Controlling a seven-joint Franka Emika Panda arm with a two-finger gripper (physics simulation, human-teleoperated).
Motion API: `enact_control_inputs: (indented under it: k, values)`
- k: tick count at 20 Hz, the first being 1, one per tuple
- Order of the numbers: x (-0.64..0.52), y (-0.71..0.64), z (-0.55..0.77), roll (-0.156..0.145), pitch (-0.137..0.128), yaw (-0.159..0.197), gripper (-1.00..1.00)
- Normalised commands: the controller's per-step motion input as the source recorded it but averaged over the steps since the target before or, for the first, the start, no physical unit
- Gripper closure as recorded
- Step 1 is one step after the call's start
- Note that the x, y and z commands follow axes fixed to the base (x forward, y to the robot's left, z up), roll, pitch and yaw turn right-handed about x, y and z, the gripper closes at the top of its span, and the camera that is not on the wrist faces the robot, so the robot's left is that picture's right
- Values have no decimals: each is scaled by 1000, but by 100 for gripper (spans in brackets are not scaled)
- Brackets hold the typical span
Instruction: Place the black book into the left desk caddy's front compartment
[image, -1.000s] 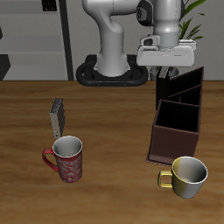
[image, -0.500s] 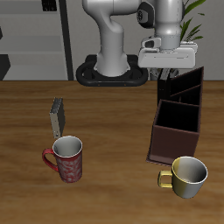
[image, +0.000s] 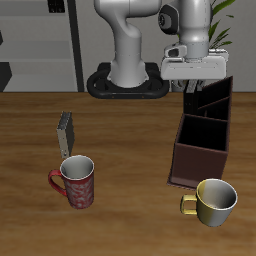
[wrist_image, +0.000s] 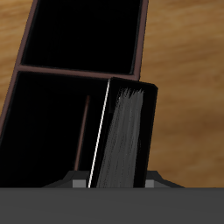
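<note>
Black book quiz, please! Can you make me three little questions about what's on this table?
1. True or false: the grey book sits inside the left desk caddy.
2. Which mug stands nearest that caddy? A: red mug. B: yellow mug.
3. Fill in: the tool holds the ____ above the caddy.

Key: 1 false, it stands on the table by the red mug. 2 B. 3 black book.
</note>
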Motion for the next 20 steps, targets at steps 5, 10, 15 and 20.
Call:
enact_control_inputs:
  k: [5, 10, 15, 20]
  values:
    - [26, 58, -5, 13, -4, 10, 100]
    - [121, 109, -60, 9, 19, -9, 100]
    - [35, 36, -75, 7, 9, 9, 100]
    - [77, 3, -125, 0, 18, 0, 100]
